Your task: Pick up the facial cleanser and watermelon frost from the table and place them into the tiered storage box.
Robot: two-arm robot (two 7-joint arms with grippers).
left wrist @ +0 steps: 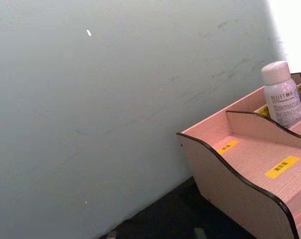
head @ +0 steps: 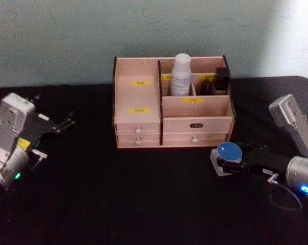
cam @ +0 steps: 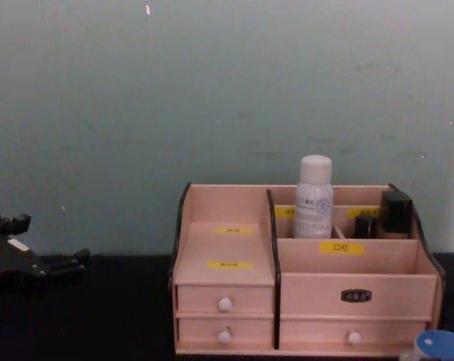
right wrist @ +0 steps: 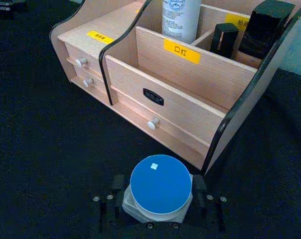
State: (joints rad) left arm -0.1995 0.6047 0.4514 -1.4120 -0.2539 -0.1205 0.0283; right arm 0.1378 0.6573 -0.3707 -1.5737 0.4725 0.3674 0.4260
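Note:
The tiered storage box (head: 144, 120) stands at the middle back of the black table, also seen in the chest view (cam: 227, 259). A white bottle, the facial cleanser (head: 181, 75), stands upright in its rear middle compartment (right wrist: 180, 17). The watermelon frost (head: 228, 152) is a small clear jar with a round blue lid (right wrist: 160, 183), just in front of the box's right front corner. My right gripper (head: 227, 164) is closing on it, one finger on each side. Far to the left, my left gripper (head: 67, 121) hangs open and holds nothing.
Two black items (head: 221, 79) stand in the box's right rear compartments (right wrist: 267, 27). White-knobbed drawers (right wrist: 151, 123) face the front. A pale wall rises close behind the box. Bare black tabletop (head: 118, 194) stretches before the box.

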